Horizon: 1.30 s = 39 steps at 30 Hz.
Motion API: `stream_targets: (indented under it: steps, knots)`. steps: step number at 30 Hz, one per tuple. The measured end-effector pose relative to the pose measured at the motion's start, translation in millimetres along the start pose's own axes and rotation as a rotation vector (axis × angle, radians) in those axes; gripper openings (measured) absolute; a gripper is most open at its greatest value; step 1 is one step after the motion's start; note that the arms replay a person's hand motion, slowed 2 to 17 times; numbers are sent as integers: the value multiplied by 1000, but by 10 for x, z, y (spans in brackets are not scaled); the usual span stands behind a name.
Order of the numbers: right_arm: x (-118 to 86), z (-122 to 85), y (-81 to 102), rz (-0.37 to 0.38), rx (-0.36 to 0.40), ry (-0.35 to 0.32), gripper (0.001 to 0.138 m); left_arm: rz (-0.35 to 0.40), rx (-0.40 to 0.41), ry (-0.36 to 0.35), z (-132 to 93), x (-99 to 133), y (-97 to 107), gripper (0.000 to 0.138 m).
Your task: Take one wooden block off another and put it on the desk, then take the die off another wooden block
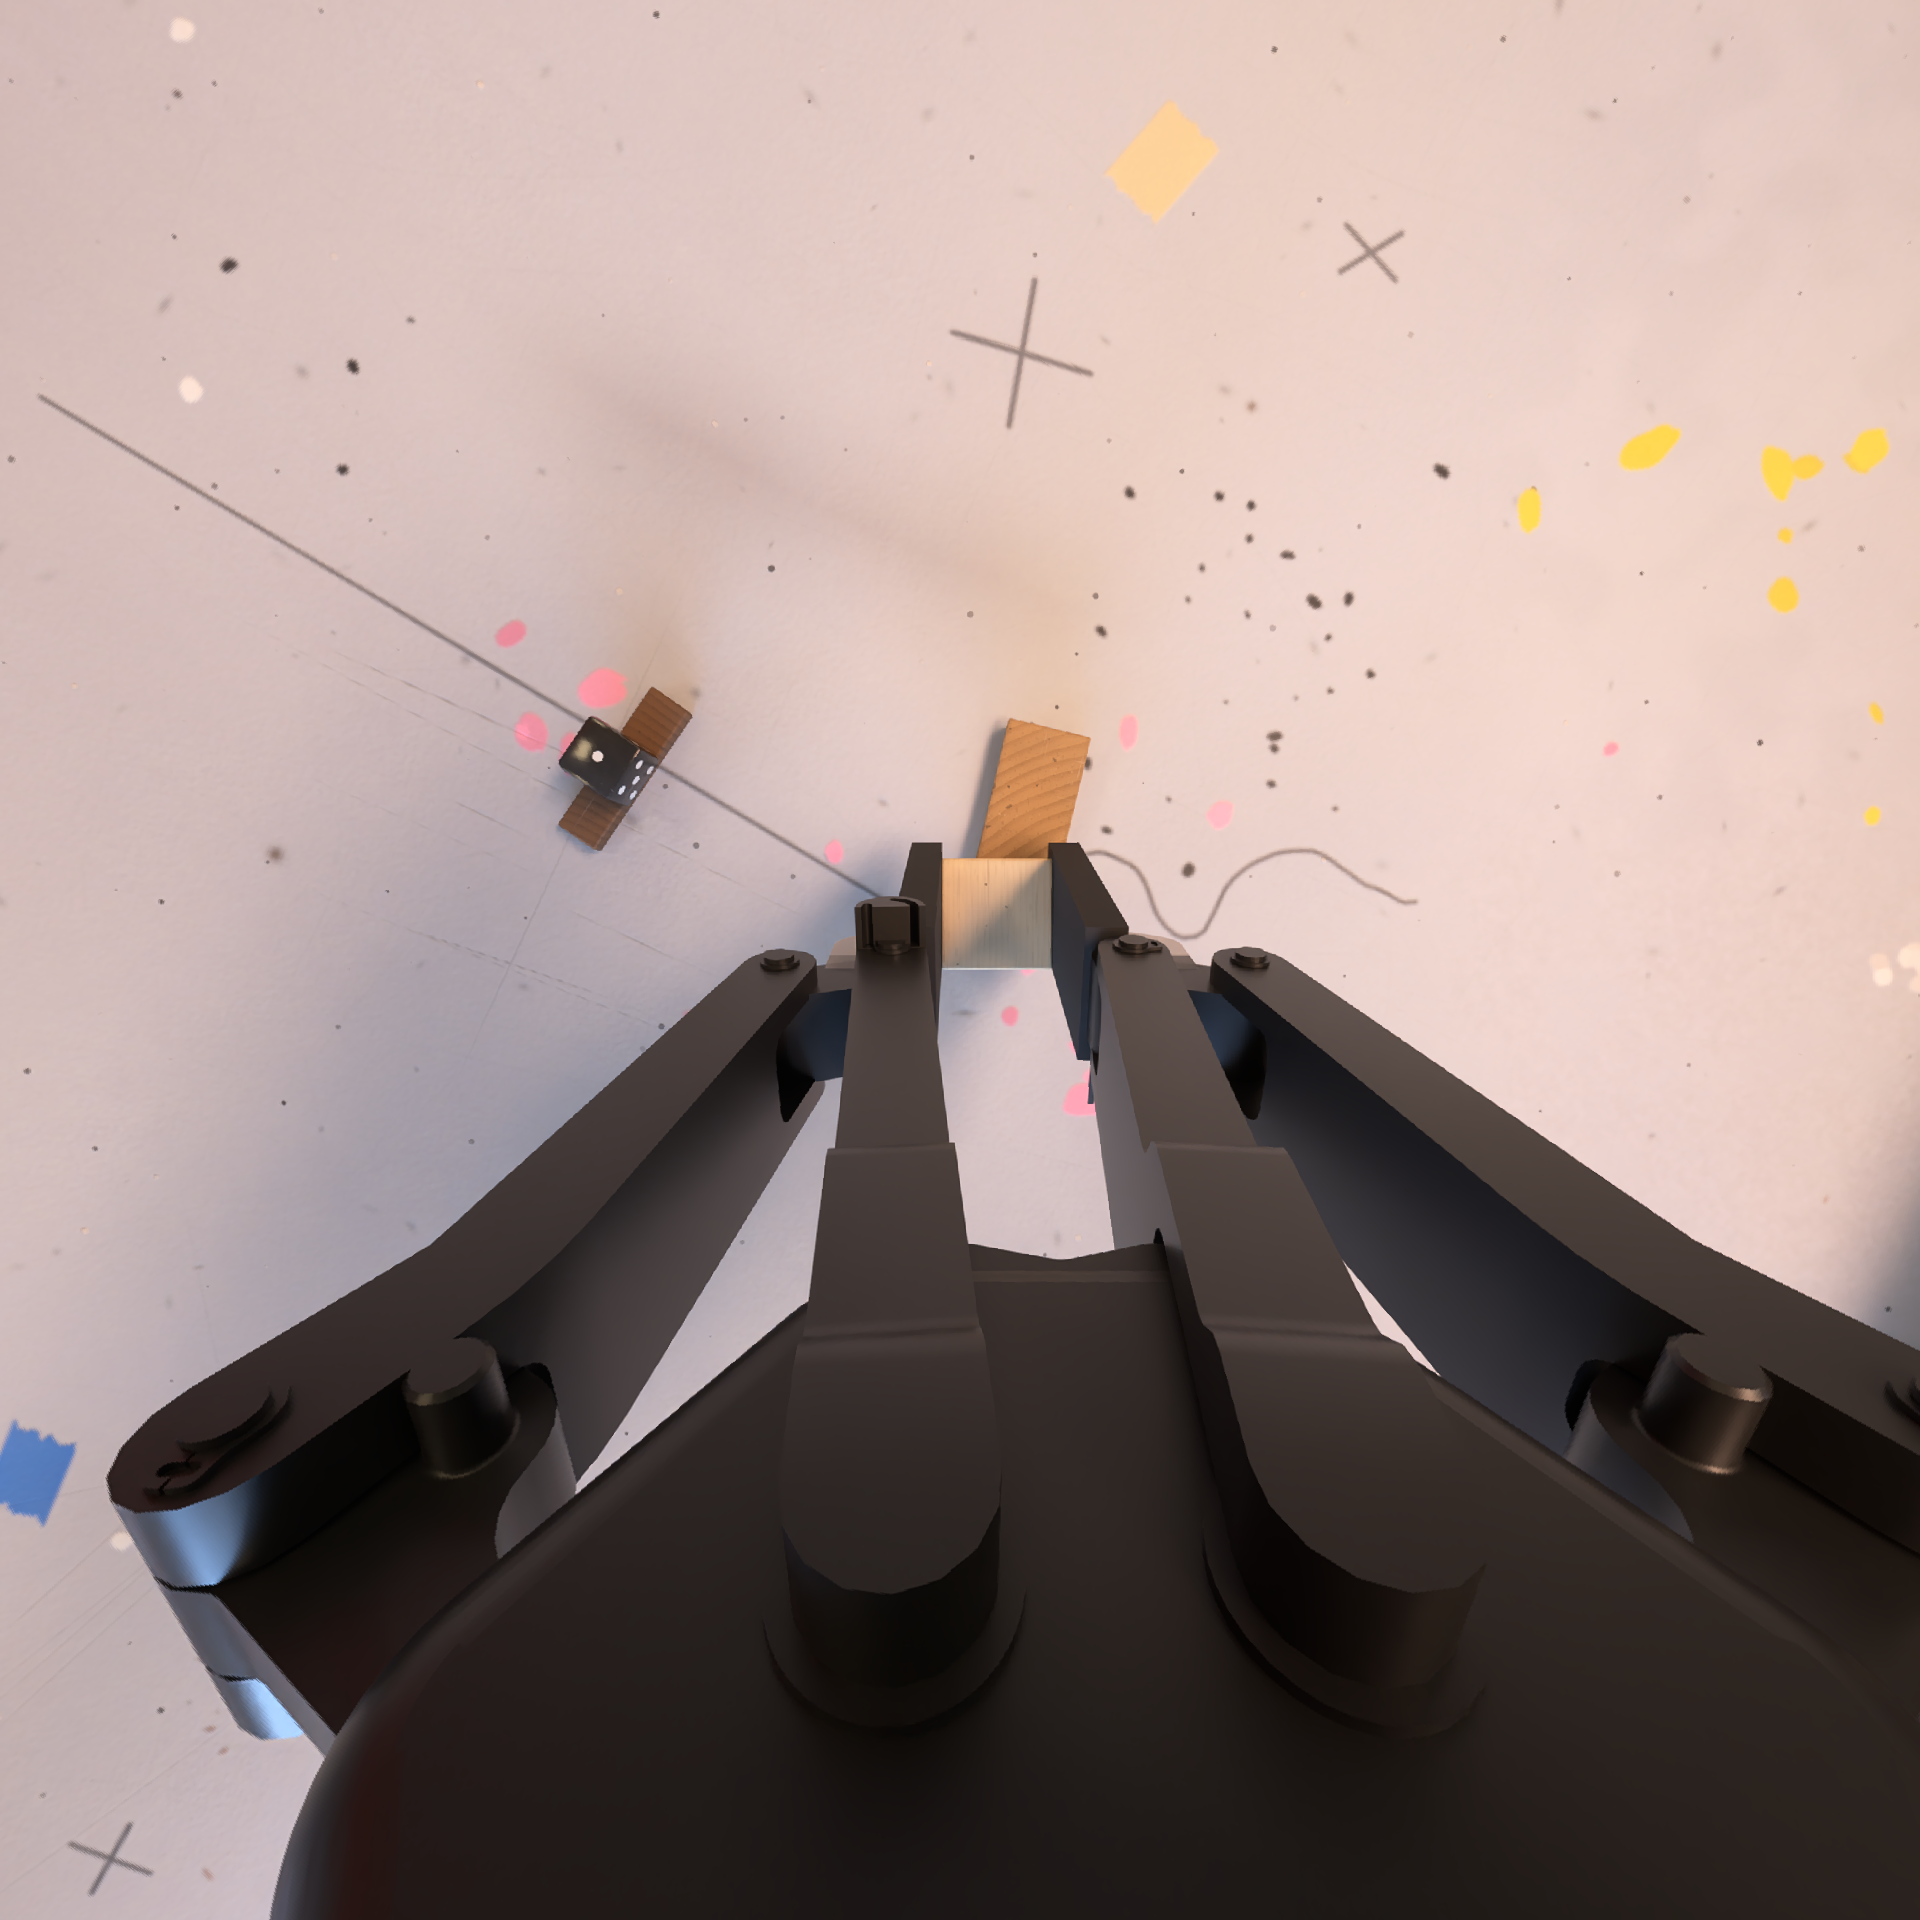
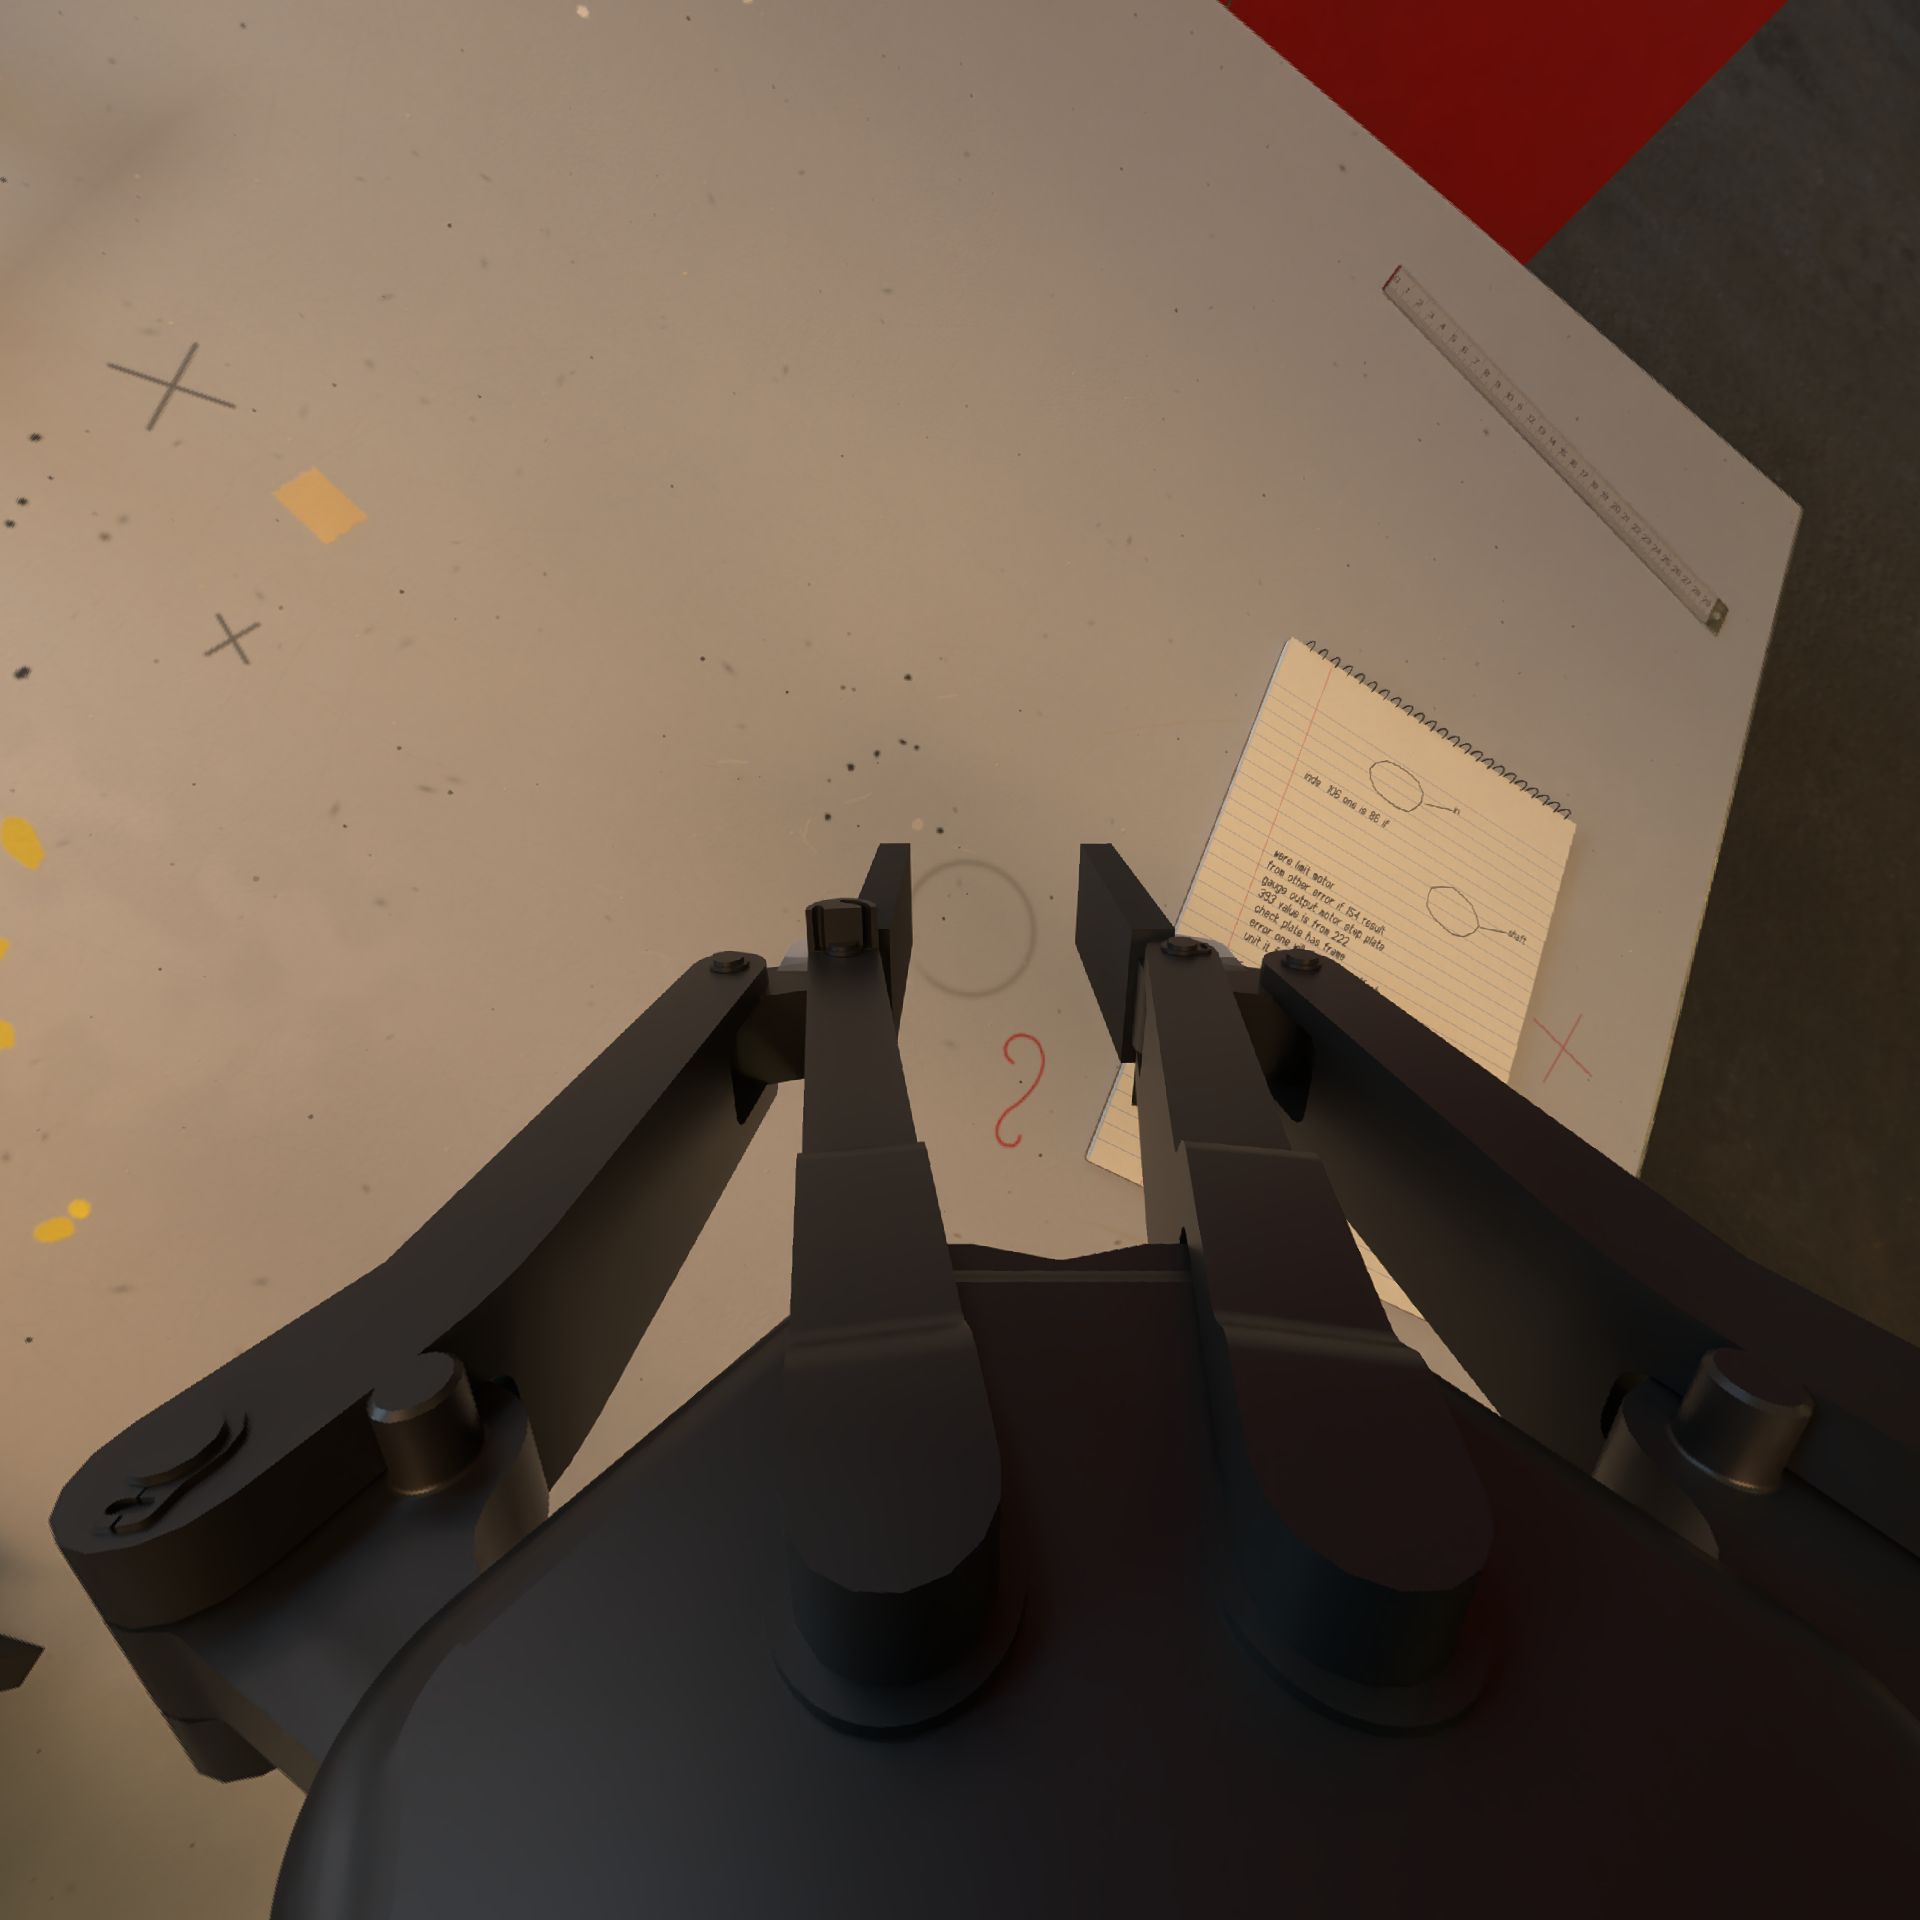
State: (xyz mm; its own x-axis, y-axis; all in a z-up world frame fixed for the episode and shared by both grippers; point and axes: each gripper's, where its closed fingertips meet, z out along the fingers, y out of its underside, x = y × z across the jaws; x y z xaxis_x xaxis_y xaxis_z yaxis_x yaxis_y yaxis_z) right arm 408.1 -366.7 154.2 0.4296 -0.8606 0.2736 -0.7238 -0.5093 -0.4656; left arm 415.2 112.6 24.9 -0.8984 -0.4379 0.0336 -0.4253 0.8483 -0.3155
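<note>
— So, what do we have in the left gripper?

— We see its fingers clamped on a pale wooden block, one pad on each side face, held above the desk. Just beyond the fingertips a tan wooden block lies flat on the desk; we cannot tell whether the pale one touches it or hangs clear of it.

— And the die?

— We find the black die off to the left, sitting on the middle of a darker brown wooden block, well apart from the gripper. A thin drawn line runs under that pair, with pink spots around it.

— What about the right gripper?

— We see it spread apart and empty, hanging over a bare patch of desk where a faint circle is drawn. A lined spiral notepad lies just beside its right finger, partly hidden under it, and a grey ruler rests near the desk's edge.
</note>
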Motion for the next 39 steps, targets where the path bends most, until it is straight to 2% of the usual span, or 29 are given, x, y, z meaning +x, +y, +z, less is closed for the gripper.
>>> stream_targets:
  steps: [16, 25, 32, 39]
  knots:
    - [-7, -13, 10, -7, -1, -2, 43, 37, -19, -21, 9, -7, -1, 27]
    - [9, -43, 12, -2, 11, 0, 43, 61, -19, -70, -17, -16, 32, 27]
    - [26, -76, 2, 3, 28, 3, 43, 94, 50, -133, -184, -42, -32, 27]
    - [49, -114, -15, 9, 47, 10, 43, 102, 159, -179, -529, -27, -233, 27]
